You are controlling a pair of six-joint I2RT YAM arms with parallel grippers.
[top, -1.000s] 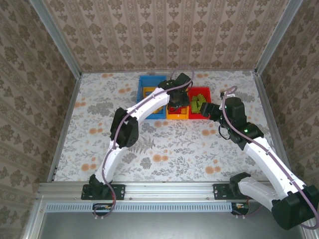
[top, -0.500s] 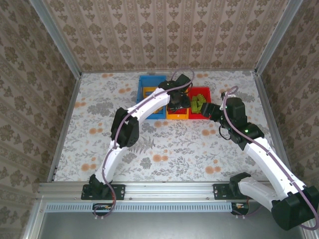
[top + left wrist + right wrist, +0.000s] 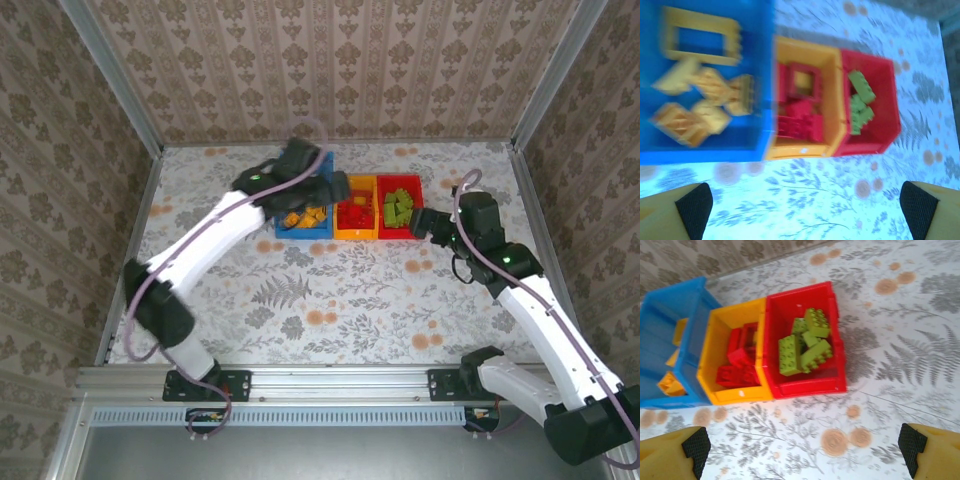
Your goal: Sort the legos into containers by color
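Three bins stand side by side at the back of the table. The blue bin (image 3: 705, 152) holds orange-yellow legos (image 3: 705, 107), including a hollow frame. Red legos (image 3: 800, 117) lie in the orange-yellow bin (image 3: 800, 149). Green legos (image 3: 802, 347) lie in the red bin (image 3: 807, 385). My left gripper (image 3: 338, 188) hovers over the seam of the blue and orange-yellow bins, open and holding nothing (image 3: 805, 210). My right gripper (image 3: 420, 222) sits just right of the red bin, open with nothing between its fingers (image 3: 802, 450).
The floral tablecloth (image 3: 330, 300) spreads in front of the bins, with no loose bricks visible on it. Patterned walls and metal rails (image 3: 135, 230) close in the table on three sides.
My left arm has swung its elbow out to the left and pulled the gripper left and back from over the orange-yellow bin. The right arm has barely moved.
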